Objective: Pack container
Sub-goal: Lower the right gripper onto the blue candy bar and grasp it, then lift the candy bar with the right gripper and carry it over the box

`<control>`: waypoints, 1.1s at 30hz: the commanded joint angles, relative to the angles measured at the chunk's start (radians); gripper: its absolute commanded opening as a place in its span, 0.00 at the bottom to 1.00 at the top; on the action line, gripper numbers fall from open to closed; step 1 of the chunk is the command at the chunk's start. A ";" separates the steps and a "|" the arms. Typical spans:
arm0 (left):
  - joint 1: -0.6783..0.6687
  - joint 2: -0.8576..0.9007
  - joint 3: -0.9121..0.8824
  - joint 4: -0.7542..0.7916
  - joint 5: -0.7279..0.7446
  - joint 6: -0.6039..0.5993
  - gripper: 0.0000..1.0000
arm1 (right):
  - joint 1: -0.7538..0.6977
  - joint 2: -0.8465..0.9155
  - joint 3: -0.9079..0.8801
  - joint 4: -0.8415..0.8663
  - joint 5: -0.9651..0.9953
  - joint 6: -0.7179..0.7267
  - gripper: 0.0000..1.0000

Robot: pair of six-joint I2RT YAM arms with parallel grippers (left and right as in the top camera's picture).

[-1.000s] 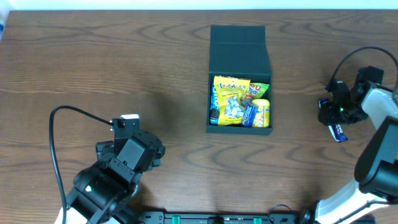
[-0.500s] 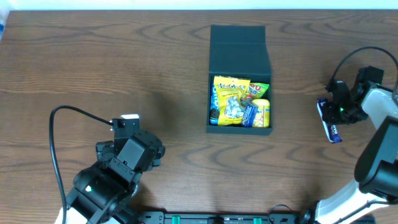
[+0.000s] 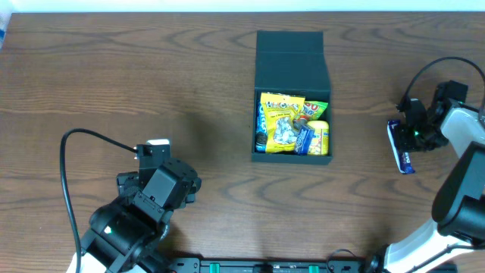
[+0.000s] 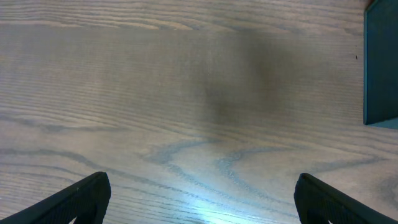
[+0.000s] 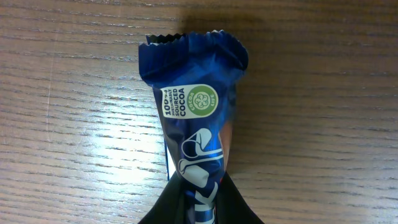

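The container (image 3: 292,57) is a dark teal box in the overhead view, its flap lid open toward the far side, with yellow, green and blue snack packets (image 3: 292,125) inside. Its corner shows in the left wrist view (image 4: 380,68). My right gripper (image 3: 409,140) is at the table's right side, shut on a blue snack packet (image 3: 400,148). In the right wrist view the packet (image 5: 193,118) is pinched between the fingers (image 5: 199,205) above the wood. My left gripper (image 4: 202,199) is open and empty over bare wood at the front left.
The table is brown wood (image 3: 151,76). A black cable (image 3: 76,144) loops by the left arm and another (image 3: 443,68) loops above the right arm. The left arm's body (image 3: 144,205) fills the front left corner.
The right gripper has turned the blue packet and shifted it slightly left and up off the table. The left arm has not moved.
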 commanded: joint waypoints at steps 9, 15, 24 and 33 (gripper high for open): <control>0.004 -0.001 -0.003 -0.004 -0.004 0.003 0.95 | 0.069 -0.063 0.082 -0.130 -0.024 0.010 0.01; 0.004 -0.001 -0.003 -0.004 -0.004 0.003 0.95 | 0.223 -0.151 0.272 -0.358 -0.013 -0.048 0.01; 0.004 -0.001 -0.003 -0.004 -0.004 0.003 0.95 | 0.576 -0.132 0.580 -0.584 -0.013 -0.478 0.01; 0.004 -0.001 -0.003 -0.004 -0.003 0.003 0.95 | 0.695 0.183 0.954 -0.706 -0.013 -0.690 0.01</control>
